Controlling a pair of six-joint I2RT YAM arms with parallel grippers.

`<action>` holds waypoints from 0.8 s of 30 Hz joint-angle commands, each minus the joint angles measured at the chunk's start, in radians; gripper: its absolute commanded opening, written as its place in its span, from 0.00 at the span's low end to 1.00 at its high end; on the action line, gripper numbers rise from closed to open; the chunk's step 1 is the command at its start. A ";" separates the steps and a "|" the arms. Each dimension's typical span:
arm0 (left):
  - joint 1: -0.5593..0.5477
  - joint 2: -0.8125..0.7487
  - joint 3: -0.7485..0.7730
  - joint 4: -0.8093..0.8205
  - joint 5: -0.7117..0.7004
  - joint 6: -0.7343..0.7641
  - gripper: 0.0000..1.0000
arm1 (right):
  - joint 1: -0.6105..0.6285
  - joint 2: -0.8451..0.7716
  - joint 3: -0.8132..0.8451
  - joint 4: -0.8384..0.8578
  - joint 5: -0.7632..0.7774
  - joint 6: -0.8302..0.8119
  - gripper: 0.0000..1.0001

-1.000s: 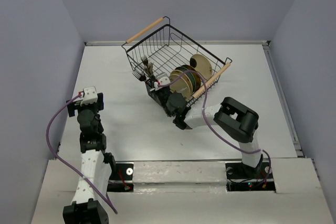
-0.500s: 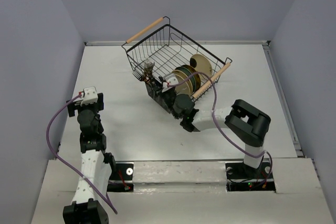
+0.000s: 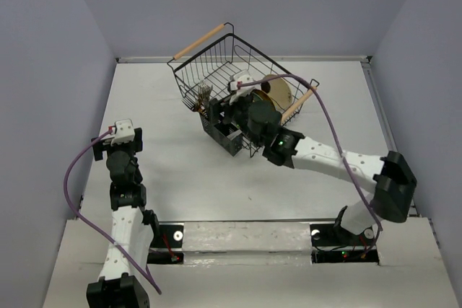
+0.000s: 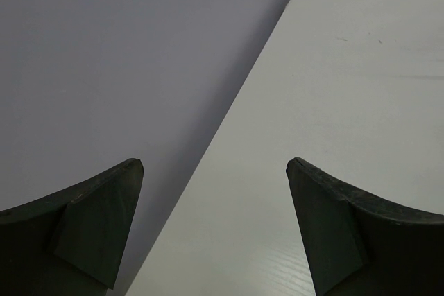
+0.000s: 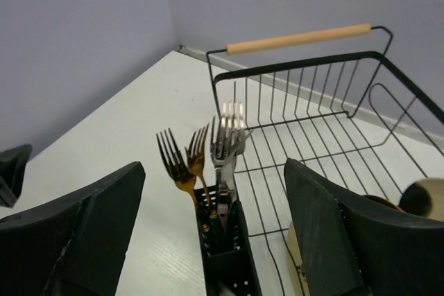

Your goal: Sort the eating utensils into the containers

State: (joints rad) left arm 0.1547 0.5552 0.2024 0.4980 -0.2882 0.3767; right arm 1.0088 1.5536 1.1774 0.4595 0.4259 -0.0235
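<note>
Holds right gripper point(image 5: 215, 166) spread, empty, above forks point(image 5: 223, 136) standing tines-up in caddy point(image 5: 225, 263); holds left gripper point(image 4: 214, 164) spread likewise over table point(image 4: 347, 102) beside wall point(image 4: 104, 67)

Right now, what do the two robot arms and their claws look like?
The left arm and right arm have white links with black joints; a purple cable loops along each. The left claw and right claw each have two broad, dark, matte fingers.

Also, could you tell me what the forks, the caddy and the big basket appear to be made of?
Forks: polished metal, silver and gold-toned, judging by their glint. Caddy: matte black with small holes, probably plastic. Basket: thin black-coated wire, likely steel; handles: pale, unpainted, apparently wood.
</note>
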 commanded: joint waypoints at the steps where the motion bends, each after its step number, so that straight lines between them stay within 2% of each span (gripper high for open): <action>1: 0.003 -0.005 -0.018 0.077 0.006 0.007 0.99 | -0.084 -0.151 0.148 -0.529 0.082 0.137 0.91; 3: 0.003 -0.005 -0.021 0.082 0.007 0.007 0.99 | -0.151 -0.197 0.159 -0.648 0.076 0.216 0.94; 5: 0.003 -0.005 -0.023 0.082 0.007 0.007 0.99 | -0.295 -0.268 0.140 -0.787 0.044 0.310 0.96; 6: 0.002 -0.005 -0.023 0.085 0.009 0.007 0.99 | -0.422 -0.317 0.105 -0.845 -0.028 0.338 0.98; 8: 0.003 -0.008 -0.027 0.085 0.009 0.008 0.99 | -0.546 -0.372 0.047 -0.863 -0.152 0.393 0.98; 11: 0.003 -0.009 -0.029 0.088 0.011 0.010 0.99 | -0.723 -0.467 -0.069 -0.863 -0.130 0.425 1.00; 14: 0.003 -0.015 -0.034 0.089 0.015 0.010 0.99 | -0.833 -0.515 -0.145 -0.863 -0.159 0.430 1.00; 16: 0.003 -0.015 -0.034 0.090 0.018 0.008 0.99 | -0.880 -0.517 -0.168 -0.861 -0.193 0.435 1.00; 24: 0.003 -0.015 -0.035 0.091 0.023 0.010 0.99 | -0.880 -0.518 -0.242 -0.887 -0.136 0.519 1.00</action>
State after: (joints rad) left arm 0.1547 0.5518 0.1722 0.5270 -0.2695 0.3813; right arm 0.1287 1.0565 0.9482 -0.4191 0.2760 0.4389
